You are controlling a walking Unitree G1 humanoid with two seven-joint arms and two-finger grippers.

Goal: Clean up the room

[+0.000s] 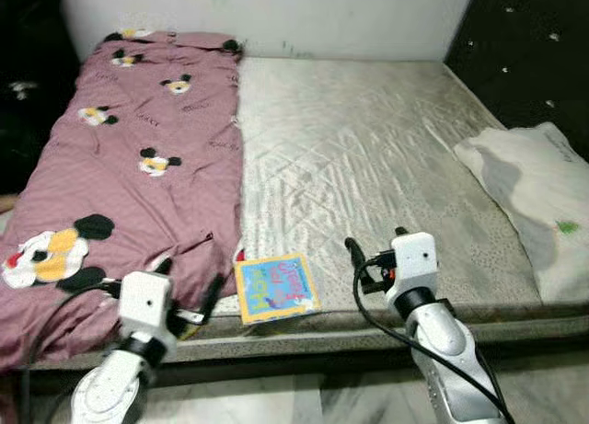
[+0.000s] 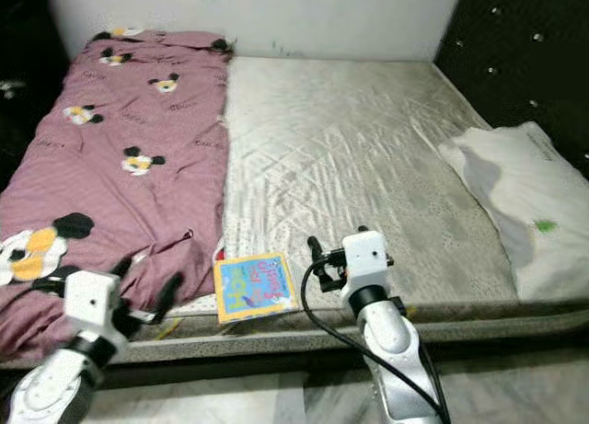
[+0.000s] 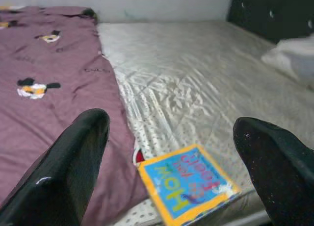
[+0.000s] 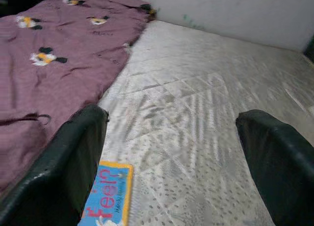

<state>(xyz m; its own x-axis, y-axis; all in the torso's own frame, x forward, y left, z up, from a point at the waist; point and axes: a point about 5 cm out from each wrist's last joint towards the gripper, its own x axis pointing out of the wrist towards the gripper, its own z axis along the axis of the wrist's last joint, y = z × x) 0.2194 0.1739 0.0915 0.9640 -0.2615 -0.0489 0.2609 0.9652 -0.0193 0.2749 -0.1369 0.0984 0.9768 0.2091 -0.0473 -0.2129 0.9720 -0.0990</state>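
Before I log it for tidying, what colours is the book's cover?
Blue with a yellow border on the book, clearest in the left wrist view.

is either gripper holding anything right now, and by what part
Nothing is held. The left gripper and right gripper are both open, on either side of the colourful square picture book lying on the mattress.

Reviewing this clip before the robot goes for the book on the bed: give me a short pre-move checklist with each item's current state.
1. Book in reach, flat at the mattress near edge: ok.
2. Left gripper fingers open, nothing held: ok.
3. Right gripper fingers open, nothing held: ok.
4. Book free of the blanket: ok; the blanket's edge lies beside it, and contact cannot be told.
5. Book between the two grippers: ok.
6. Pillow away from the book: ok.
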